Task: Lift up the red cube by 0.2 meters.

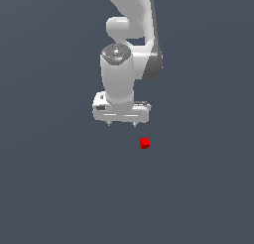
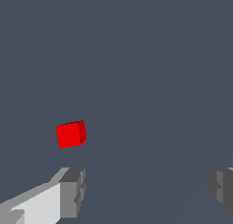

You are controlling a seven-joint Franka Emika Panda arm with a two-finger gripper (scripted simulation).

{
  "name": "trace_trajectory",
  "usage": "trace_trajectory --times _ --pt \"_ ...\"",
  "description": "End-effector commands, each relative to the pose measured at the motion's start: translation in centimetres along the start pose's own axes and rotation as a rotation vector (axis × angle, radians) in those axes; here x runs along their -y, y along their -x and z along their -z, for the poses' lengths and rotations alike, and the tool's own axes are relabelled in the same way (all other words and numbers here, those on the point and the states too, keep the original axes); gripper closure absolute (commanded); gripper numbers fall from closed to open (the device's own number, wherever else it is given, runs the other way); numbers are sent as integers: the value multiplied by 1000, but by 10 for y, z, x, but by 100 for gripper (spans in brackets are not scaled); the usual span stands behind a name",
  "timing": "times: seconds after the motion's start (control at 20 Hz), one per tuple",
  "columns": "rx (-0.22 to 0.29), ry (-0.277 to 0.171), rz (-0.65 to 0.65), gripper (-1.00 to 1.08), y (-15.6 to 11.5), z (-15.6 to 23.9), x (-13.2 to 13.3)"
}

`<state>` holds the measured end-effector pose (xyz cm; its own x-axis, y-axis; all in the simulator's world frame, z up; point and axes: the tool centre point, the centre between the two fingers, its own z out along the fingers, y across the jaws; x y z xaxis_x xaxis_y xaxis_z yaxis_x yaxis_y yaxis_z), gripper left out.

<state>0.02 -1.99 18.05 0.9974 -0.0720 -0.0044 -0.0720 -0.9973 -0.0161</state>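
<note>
The red cube (image 1: 145,143) is a tiny plain bright-red block on the dark grey floor, below and toward the exterior view's right of my gripper (image 1: 122,124). My white gripper points down, its two short fingertips set wide apart with nothing between them. In the wrist view the red cube (image 2: 70,134) lies on the floor beyond one grey finger pad (image 2: 73,193), outside the gap between the pads. The gripper (image 2: 148,191) is open and empty, clear of the cube.
The dark grey floor (image 1: 59,188) stretches flat all around. The white arm's links (image 1: 130,20) rise above the gripper toward the top of the exterior view.
</note>
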Motion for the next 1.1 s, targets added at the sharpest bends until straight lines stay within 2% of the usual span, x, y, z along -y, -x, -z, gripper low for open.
trace_trajectory --times 0.0,0.45,1.05 --pt "0 0 0 -92 0 0 0" --pt "-1 2 28 -92 0 -26 18" --pt "-2 10 129 -92 4 -124 82"
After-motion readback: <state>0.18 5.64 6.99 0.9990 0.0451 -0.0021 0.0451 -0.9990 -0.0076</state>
